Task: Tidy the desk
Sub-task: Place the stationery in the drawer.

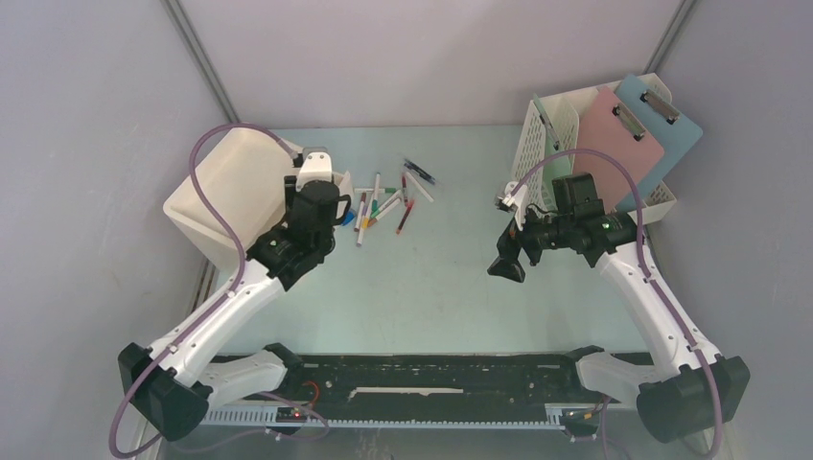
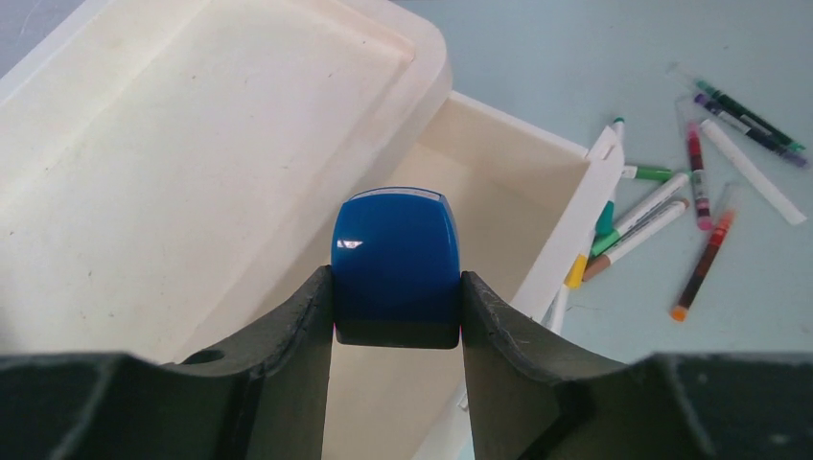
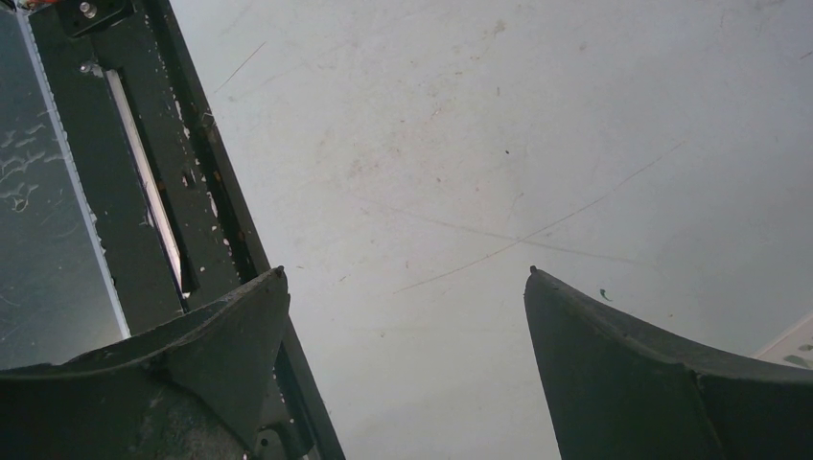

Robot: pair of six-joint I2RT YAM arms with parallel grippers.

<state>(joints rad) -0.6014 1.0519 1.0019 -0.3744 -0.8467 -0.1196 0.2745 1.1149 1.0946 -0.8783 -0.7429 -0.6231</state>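
Observation:
The pale mint-green desk (image 1: 431, 278) holds several scattered pens and markers (image 1: 388, 203) left of its middle; they also show in the left wrist view (image 2: 700, 192). My left gripper (image 1: 336, 196) is shut on a glossy blue block (image 2: 396, 251), held over the open drawer (image 2: 508, 192) of the white box-shaped bin (image 2: 192, 144). My right gripper (image 1: 503, 261) is open and empty, hovering above bare desk (image 3: 460, 144) right of centre; its jaws stand wide apart (image 3: 405, 272).
The white bin (image 1: 225, 192) stands at the back left. A white perforated file rack (image 1: 556, 134) at the back right holds a pink clipboard (image 1: 618, 144) and a blue clipboard (image 1: 666, 129). A black rail (image 1: 431, 369) runs along the front edge. Grey panels wall the desk.

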